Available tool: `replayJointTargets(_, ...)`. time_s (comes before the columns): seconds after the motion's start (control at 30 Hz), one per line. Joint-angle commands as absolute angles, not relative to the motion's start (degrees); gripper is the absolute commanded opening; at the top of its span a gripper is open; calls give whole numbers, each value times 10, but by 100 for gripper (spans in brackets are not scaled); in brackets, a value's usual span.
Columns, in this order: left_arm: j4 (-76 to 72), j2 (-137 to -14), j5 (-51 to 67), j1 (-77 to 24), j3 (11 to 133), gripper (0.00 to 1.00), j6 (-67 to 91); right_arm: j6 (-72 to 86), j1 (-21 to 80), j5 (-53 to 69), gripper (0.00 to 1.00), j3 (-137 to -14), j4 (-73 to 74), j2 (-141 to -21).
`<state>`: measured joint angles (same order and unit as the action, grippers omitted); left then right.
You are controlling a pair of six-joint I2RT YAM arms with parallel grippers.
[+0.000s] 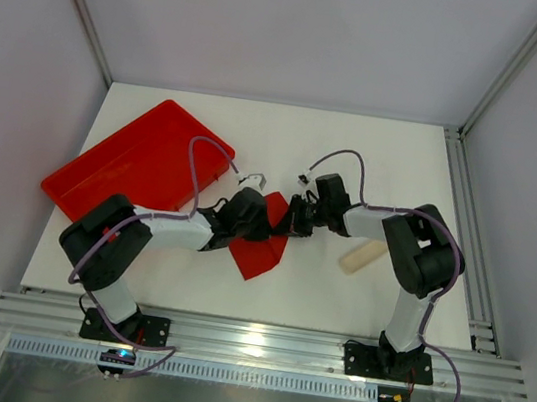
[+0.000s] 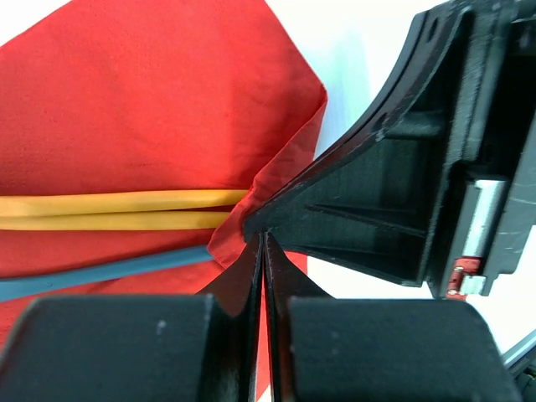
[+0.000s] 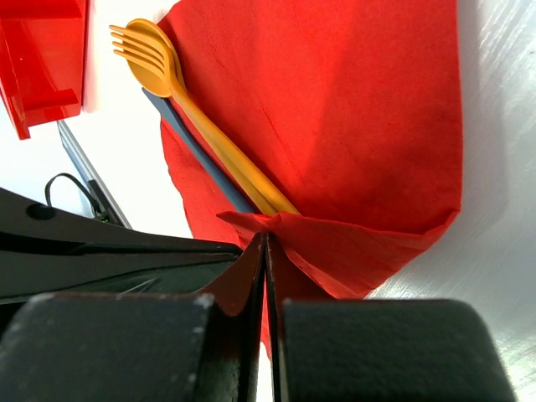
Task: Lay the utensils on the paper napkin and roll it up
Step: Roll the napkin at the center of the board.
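White table (image 1: 356, 154) carries the red tray (image 1: 122, 164) at its far left. My two grippers meet at the paper napkin (image 1: 263, 251) in the middle. The left gripper (image 2: 262, 239) and the right gripper (image 3: 265, 239) each have their fingers pressed together on a folded edge of it. The utensils (image 3: 209, 138), yellow ones and a grey-blue one, lie on the napkin, and the fork head reaches past its edge.

The left arm (image 1: 178, 231) and right arm (image 1: 411, 318) have black joints, white links, looped purple cables (image 1: 194, 165), matte black jaws.
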<state>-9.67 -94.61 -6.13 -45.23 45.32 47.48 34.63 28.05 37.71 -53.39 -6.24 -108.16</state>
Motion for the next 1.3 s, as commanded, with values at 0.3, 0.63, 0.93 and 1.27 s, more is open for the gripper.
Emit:
replayJointTargets(0.3,-117,-960,-76,-448,454,0,471,345,276,387,4,-532,-84,-1076)
replayJointTargets(0.63,-119,-969,-81,-446,447,0,468,343,267,392,4,-529,-82,-1064)
replayJointTargets(0.93,-114,-969,-81,-445,447,0,459,347,224,417,4,-498,-114,-1056)
replayJointTargets(1.27,-113,-974,-80,-446,446,0,457,346,203,420,4,-478,-139,-1062)
